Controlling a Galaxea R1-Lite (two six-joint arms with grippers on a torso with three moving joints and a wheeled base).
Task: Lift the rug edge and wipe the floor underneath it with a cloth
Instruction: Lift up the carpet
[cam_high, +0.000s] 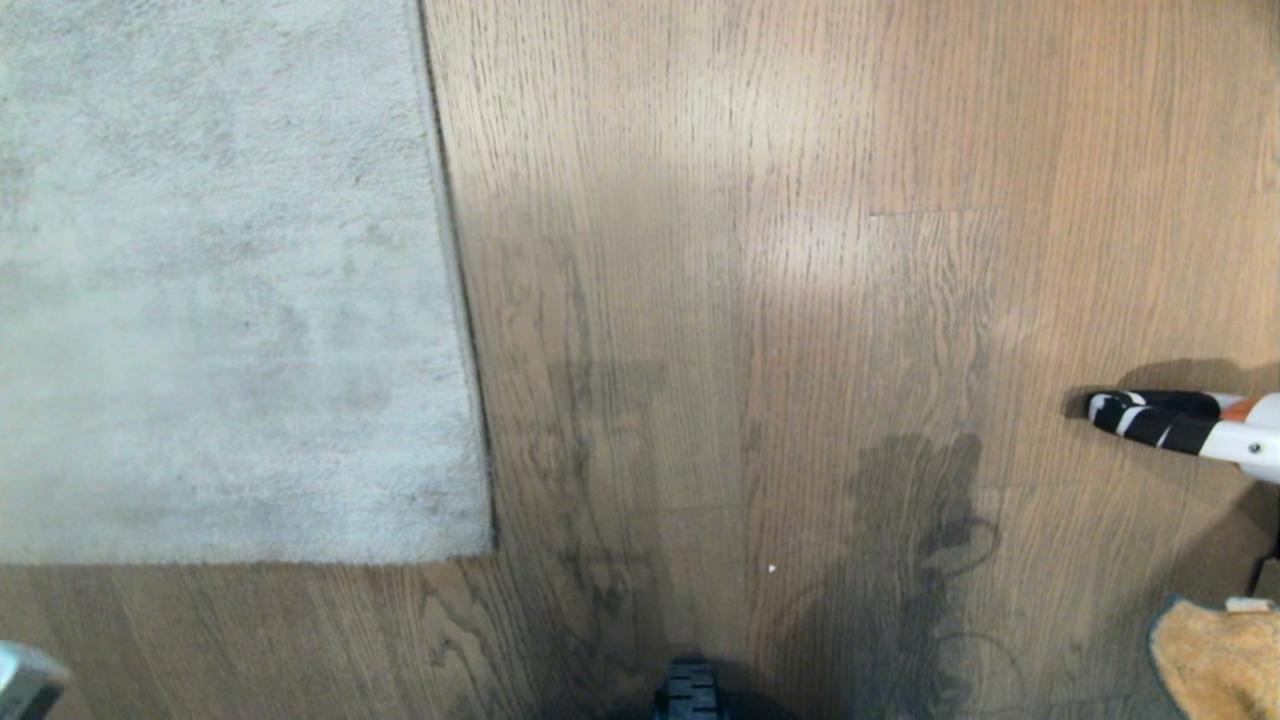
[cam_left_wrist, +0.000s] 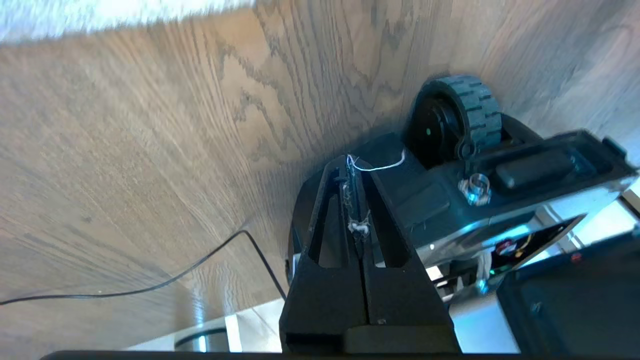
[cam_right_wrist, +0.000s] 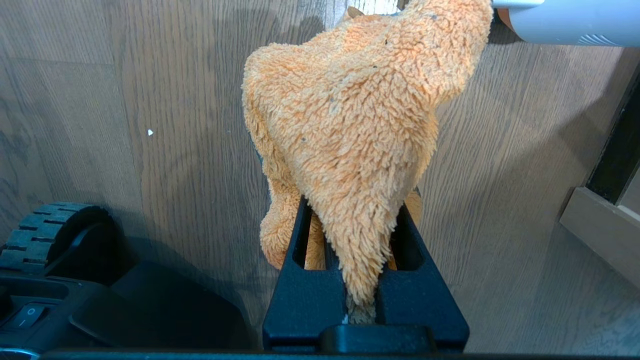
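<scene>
The pale grey rug (cam_high: 220, 280) covers the upper left of the head view. Its rug edge (cam_high: 455, 300) runs down to a corner (cam_high: 488, 545) lying flat on the brown wood floor (cam_high: 760, 300). My right gripper (cam_right_wrist: 352, 207) is shut on the fluffy orange cloth (cam_right_wrist: 350, 110), which drapes over both fingers and hides their tips. The cloth (cam_high: 1215, 655) also shows at the head view's lower right. My left gripper (cam_left_wrist: 352, 164) is shut, with only a white thread and lint between its fingers, above the floor (cam_left_wrist: 125, 150) near my base. A strip of rug (cam_left_wrist: 100, 15) lies beyond it.
A black-and-white striped object (cam_high: 1150, 420) on a white handle lies on the floor at the right. My base wheel (cam_high: 688, 695) (cam_left_wrist: 460, 115) (cam_right_wrist: 55, 235) sits at the near edge. A thin black cable (cam_left_wrist: 150, 285) crosses the planks. A tan baseboard (cam_right_wrist: 605, 225) stands beside the right gripper.
</scene>
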